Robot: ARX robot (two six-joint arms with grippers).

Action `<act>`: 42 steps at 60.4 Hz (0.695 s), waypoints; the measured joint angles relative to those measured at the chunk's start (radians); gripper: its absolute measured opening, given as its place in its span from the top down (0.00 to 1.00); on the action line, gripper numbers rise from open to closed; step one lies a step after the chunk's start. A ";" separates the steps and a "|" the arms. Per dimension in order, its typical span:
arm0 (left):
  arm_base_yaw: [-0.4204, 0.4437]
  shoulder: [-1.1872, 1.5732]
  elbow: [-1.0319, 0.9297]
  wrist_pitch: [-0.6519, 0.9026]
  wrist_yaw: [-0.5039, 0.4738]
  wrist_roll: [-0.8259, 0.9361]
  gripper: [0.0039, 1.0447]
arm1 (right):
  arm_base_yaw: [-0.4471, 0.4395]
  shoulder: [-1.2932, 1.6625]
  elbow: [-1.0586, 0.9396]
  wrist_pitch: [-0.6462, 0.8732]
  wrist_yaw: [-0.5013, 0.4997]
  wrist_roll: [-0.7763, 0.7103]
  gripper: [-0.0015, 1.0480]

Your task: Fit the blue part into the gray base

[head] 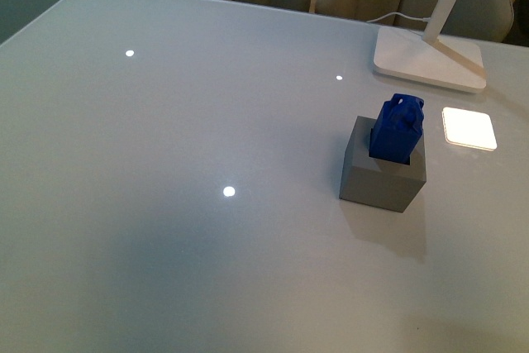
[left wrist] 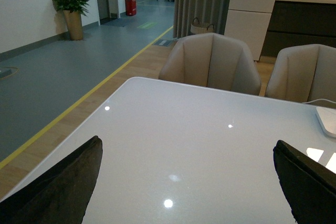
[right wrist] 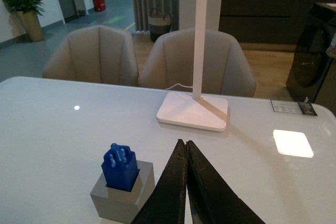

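The gray base [head: 382, 175] stands on the pale glossy worktop [head: 165, 204], towards its right side in the front view, and its square top hole holds the blue part [head: 397, 130]. The blue part sits upright in the hole with its lower portion sunk out of sight and its upper portion standing proud of the cube's top face; it leans slightly, and I cannot tell whether it is fully seated. It is a dark blue boxy block, narrower than the cube, with a small looped knob on its top end, seen in the right wrist view as a few short raised ribs. The base is a matte gray cube with plain flat sides. Behind it, near but apart, rests the flat white lamp foot [head: 426, 59] with its slanting stem, and a bright square patch of light [head: 469, 128] lies on the worktop just to the right of the cube. The right gripper [right wrist: 186, 153] is held high above the worktop, well away from the base, with its dark fingers pressed together, holding nothing. The left gripper [left wrist: 184, 182] has its two dark fingers spread wide apart, empty, over bare worktop. Beige chairs [left wrist: 210, 64] stand along the far edge.
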 joint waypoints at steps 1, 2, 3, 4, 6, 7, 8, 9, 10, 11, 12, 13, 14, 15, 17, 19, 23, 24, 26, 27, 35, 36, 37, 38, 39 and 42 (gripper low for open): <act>0.000 0.000 0.000 0.000 0.000 0.000 0.07 | 0.000 -0.001 0.000 -0.001 0.001 0.000 0.98; 0.000 0.000 0.000 0.000 0.000 0.000 0.07 | 0.000 -0.001 0.000 -0.002 0.001 0.000 0.98; 0.000 0.000 0.000 0.000 0.000 0.000 0.07 | 0.000 -0.002 0.000 -0.002 0.000 0.000 0.98; 0.000 0.000 0.000 0.000 0.000 0.000 0.07 | 0.000 -0.002 0.000 -0.002 0.000 0.000 0.98; 0.000 0.000 0.000 0.000 0.000 0.000 0.07 | 0.000 -0.003 0.000 -0.002 0.000 0.000 0.98; 0.000 0.000 0.000 0.000 0.000 0.000 0.07 | 0.000 -0.003 0.000 -0.003 0.000 0.000 0.98; 0.000 0.000 0.000 0.000 0.000 0.000 0.07 | 0.000 -0.003 0.000 -0.003 0.000 0.000 0.98; 0.000 0.000 0.000 0.000 0.000 0.000 0.07 | 0.000 -0.003 0.000 -0.003 0.000 0.000 0.98; 0.000 0.000 0.000 0.000 0.000 0.000 0.07 | 0.000 -0.004 0.000 -0.003 0.000 0.000 0.98; 0.000 0.000 0.000 0.000 0.000 0.000 0.07 | 0.000 -0.004 0.000 -0.003 0.000 0.000 0.98; 0.000 0.000 0.000 0.000 0.000 0.000 0.07 | 0.000 -0.004 0.000 -0.003 0.000 -0.001 0.98; 0.000 0.000 0.000 0.000 0.000 0.000 0.07 | 0.000 -0.005 0.000 -0.003 0.000 -0.002 0.95; 0.000 0.000 0.000 0.000 0.000 0.000 0.07 | 0.000 -0.005 0.000 -0.003 0.000 -0.002 0.92; 0.000 0.000 0.000 0.000 0.000 0.000 0.07 | 0.000 -0.005 0.000 -0.003 0.000 -0.002 0.90; 0.000 0.000 0.000 0.000 0.000 0.000 0.07 | 0.000 -0.005 0.000 -0.003 0.000 -0.002 0.83; 0.000 0.000 0.000 0.000 0.000 0.000 0.07 | 0.000 -0.005 0.000 -0.003 0.000 -0.002 0.78; 0.000 0.000 0.000 0.000 0.000 0.000 0.07 | 0.000 -0.005 0.000 -0.003 0.000 -0.002 0.66; 0.000 0.000 0.000 0.000 0.000 0.000 0.07 | 0.000 -0.005 0.000 -0.003 0.000 -0.002 0.63; 0.000 0.000 0.000 0.000 0.000 0.000 0.07 | 0.000 -0.005 0.000 -0.003 0.000 -0.002 0.58; 0.000 0.000 0.000 0.000 0.000 0.000 0.07 | 0.000 -0.005 0.000 -0.003 0.000 -0.002 0.55; 0.000 0.000 0.000 0.000 0.000 0.000 0.07 | 0.000 -0.005 0.000 -0.003 0.000 -0.002 0.31; 0.000 0.000 0.000 0.000 0.000 0.000 0.07 | 0.000 -0.005 0.000 -0.003 0.000 -0.002 0.30; 0.000 0.000 0.000 0.000 0.000 0.000 0.07 | 0.000 -0.005 0.000 -0.003 0.000 -0.002 0.26; 0.000 0.000 0.000 0.000 0.000 0.000 0.07 | 0.000 -0.005 0.000 -0.003 0.000 -0.002 0.23; 0.000 0.000 0.000 0.000 0.000 0.000 0.07 | 0.000 -0.005 0.000 -0.003 0.000 -0.002 0.21; 0.000 0.000 0.000 0.000 0.000 0.000 0.07 | 0.000 -0.005 0.000 -0.003 0.000 -0.002 0.12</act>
